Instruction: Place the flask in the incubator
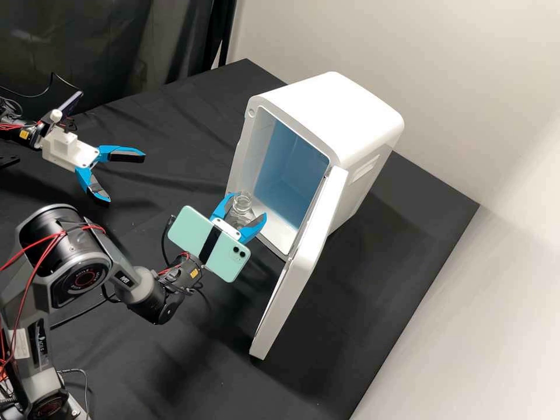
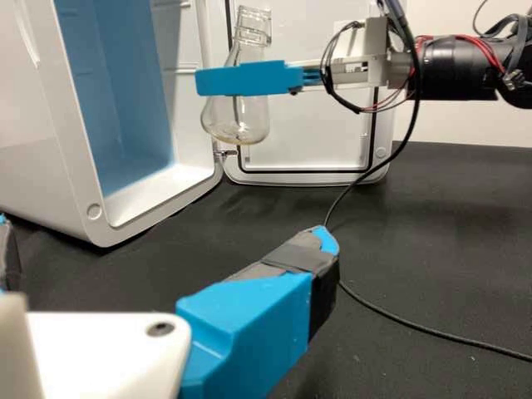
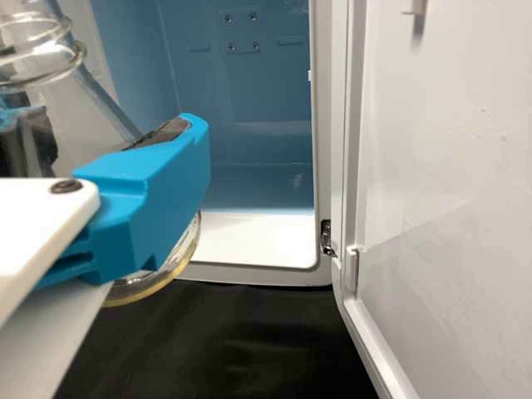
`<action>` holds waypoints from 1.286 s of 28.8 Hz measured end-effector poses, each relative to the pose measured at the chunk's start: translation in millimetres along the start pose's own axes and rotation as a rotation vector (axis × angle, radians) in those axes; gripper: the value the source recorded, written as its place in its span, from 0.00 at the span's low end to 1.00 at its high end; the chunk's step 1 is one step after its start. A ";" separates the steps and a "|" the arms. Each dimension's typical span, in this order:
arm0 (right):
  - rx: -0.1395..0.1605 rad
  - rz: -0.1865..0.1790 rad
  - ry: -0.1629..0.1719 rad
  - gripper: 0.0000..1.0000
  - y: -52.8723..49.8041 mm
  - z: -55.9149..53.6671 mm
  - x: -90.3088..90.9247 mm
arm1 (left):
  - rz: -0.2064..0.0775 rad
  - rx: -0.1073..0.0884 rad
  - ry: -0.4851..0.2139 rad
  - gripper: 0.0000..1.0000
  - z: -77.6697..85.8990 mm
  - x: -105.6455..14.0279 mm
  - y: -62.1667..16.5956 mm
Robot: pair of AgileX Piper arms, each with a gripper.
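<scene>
The right gripper (image 1: 240, 217) clasps the flask (image 1: 241, 204) by its body between both blue fingers. It holds the flask upright just outside the mouth of the incubator (image 1: 350, 122), between the cabinet and its open door (image 1: 300, 262). To do this well, I judge, carry it straight inward with the base above the sill and clear of the door's edge, lower it onto the chamber floor, and only then release. The flask looks empty, though a faint yellowish tinge at its base may be residue or mere reflection. The blue-lined chamber shows nothing on its pale floor. The left gripper (image 1: 119, 178) hangs wide open, well apart, over the bench (image 1: 175, 116).
</scene>
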 end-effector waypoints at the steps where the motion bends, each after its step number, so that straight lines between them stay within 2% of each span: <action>1: 0.002 0.002 0.001 0.00 -0.1 0.1 2.4 | 0.000 0.000 0.000 1.00 0.0 0.0 0.0; 9: 0.004 0.025 0.024 0.00 -1.2 -4.3 21.0 | 0.000 0.000 0.000 1.00 0.0 0.0 0.0; 16: -0.034 0.026 0.055 0.00 -4.4 -9.3 36.4 | -0.001 0.001 -0.002 1.00 0.2 0.0 -0.1; 19: -0.036 0.027 0.063 0.00 -5.3 -9.6 41.8 | -0.003 0.002 -0.004 1.00 0.3 0.1 -0.5; 27: -0.045 0.023 0.042 0.00 -9.1 -9.1 59.5 | -0.003 0.002 -0.005 1.00 0.4 0.1 -0.5; 30: -0.040 0.026 0.039 0.00 -10.1 -9.6 66.2 | -0.002 0.002 0.001 1.00 -1.0 0.0 -0.2; 37: -0.042 0.013 0.019 0.00 -11.4 -4.9 78.0 | -0.002 0.002 0.002 1.00 -1.3 -0.1 -0.2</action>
